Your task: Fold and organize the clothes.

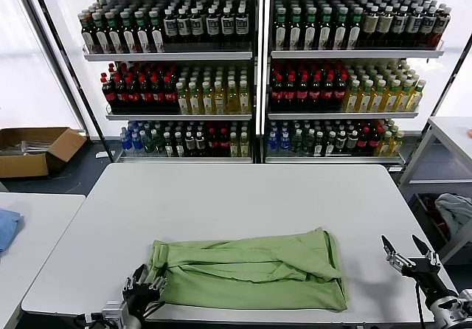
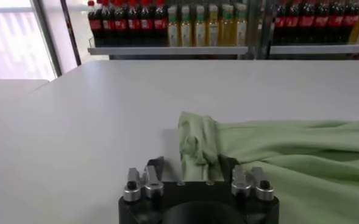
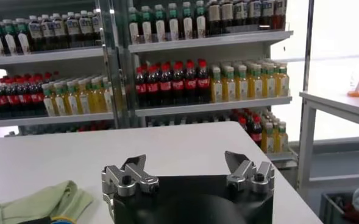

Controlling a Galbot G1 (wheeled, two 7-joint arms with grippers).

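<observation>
The light green T-shirt point(image 1: 251, 270) lies folded in a long band near the table's front edge. My left gripper point(image 1: 145, 285) sits low at the shirt's left end. In the left wrist view it point(image 2: 191, 167) is open, with the shirt's bunched end point(image 2: 199, 141) lying between its fingers. My right gripper point(image 1: 409, 259) is open and empty above the table's front right corner, apart from the shirt. In the right wrist view it point(image 3: 184, 163) hovers over bare table, with a bit of the shirt point(image 3: 39, 204) to one side.
The white table point(image 1: 243, 196) stands before shelves of bottles point(image 1: 254, 71). A side table with a blue cloth point(image 1: 7, 226) is at the left, with a cardboard box point(image 1: 33, 148) behind it. A grey-white cloth bundle point(image 1: 453, 211) lies low at the right.
</observation>
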